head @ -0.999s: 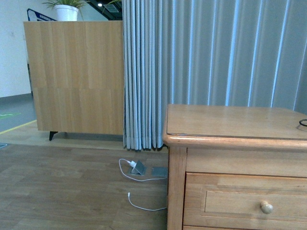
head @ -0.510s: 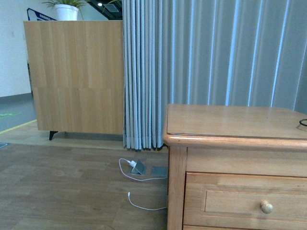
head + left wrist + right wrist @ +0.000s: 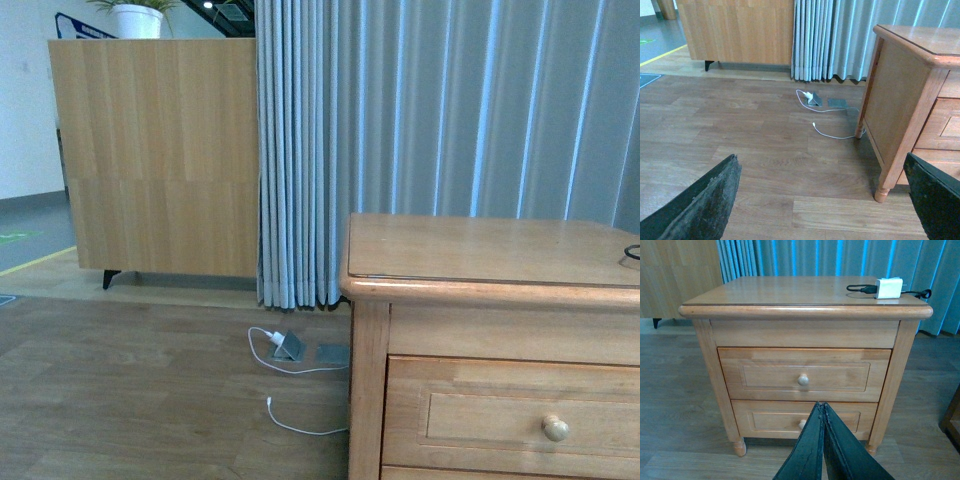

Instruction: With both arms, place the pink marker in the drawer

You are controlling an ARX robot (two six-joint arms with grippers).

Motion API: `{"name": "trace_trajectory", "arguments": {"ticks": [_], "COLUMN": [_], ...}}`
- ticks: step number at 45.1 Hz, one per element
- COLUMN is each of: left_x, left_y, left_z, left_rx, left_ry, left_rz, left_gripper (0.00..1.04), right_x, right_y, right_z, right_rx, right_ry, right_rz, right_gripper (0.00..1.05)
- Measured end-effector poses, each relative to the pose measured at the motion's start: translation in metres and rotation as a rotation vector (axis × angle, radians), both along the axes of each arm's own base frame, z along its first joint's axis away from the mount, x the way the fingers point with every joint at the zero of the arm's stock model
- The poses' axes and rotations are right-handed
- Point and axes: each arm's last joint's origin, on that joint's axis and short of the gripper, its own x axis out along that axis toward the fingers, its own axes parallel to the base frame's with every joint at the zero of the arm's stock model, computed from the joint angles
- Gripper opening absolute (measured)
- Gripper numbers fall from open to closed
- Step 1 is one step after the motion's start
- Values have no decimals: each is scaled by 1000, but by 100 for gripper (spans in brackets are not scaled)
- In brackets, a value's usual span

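Observation:
The pink marker is out of view in all three views. The drawer (image 3: 805,375), shut, is the upper one of the honey-coloured cabinet (image 3: 790,290), with a small round knob (image 3: 803,380). In the right wrist view my right gripper (image 3: 821,406) is shut with nothing in it, its tips pointing at the cabinet front below the knob and some way off. My left gripper (image 3: 820,200) is open and empty over the wooden floor, to the left of the cabinet (image 3: 900,100). The front view shows the drawer (image 3: 480,418) at lower right and neither arm.
A white charger (image 3: 888,288) with a black cable lies on the cabinet top. A lower drawer (image 3: 780,421) sits under the top one. A white cable (image 3: 290,425) and a floor socket (image 3: 290,347) lie left of the cabinet. Grey curtains (image 3: 450,120) and a wooden sideboard (image 3: 160,150) stand behind.
The whole scene sits slightly higher in the front view than before. Nothing in the scene itself has moved.

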Motion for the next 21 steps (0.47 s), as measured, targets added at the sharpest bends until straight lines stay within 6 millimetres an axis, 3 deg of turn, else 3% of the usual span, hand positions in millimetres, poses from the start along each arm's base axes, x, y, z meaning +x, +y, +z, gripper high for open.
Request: {"name": "trace_trajectory", "arguments": {"ticks": [21], "left_x": [0], "left_y": [0], "left_z": [0], "left_rx": [0], "left_ry": [0], "left_rz": [0], "left_gripper": [99], "right_x": [0], "right_y": [0], "right_z": [0], "right_rx": [0], "right_ry": [1], "right_rz": [0], "right_gripper": [81]}}
